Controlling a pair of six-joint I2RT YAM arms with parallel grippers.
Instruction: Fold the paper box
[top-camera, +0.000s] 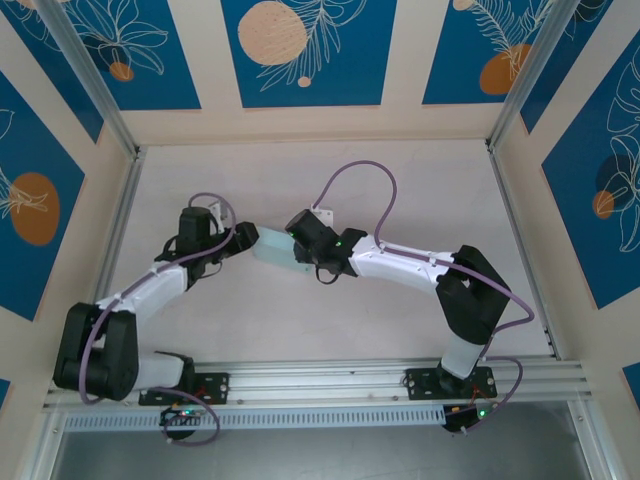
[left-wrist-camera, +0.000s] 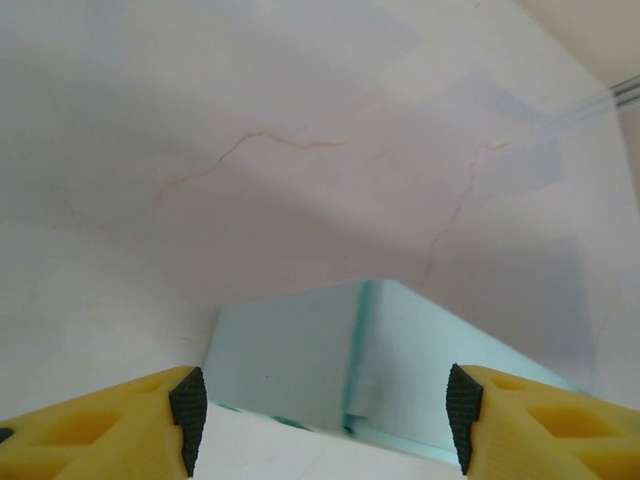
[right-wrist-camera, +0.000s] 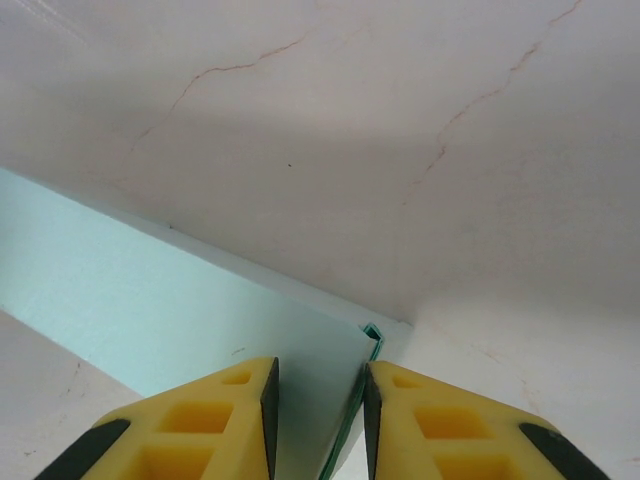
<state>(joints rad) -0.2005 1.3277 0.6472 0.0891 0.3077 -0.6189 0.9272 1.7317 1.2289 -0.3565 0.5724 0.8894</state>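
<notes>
Top external, paper box (top-camera: 272, 249) long axis left-right, right gripper (right-wrist-camera: 320, 405) part open at its end wall, left gripper (left-wrist-camera: 325, 405) open astride it.

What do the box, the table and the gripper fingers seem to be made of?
The box: thin pale-blue card, matte; sharp fold crease, thin edge. The table: probably white marble-look laminate or stone, smooth; faint brown veins. The fingers: likely yellow moulded plastic with hollow cells, black rubbery pads.
</notes>
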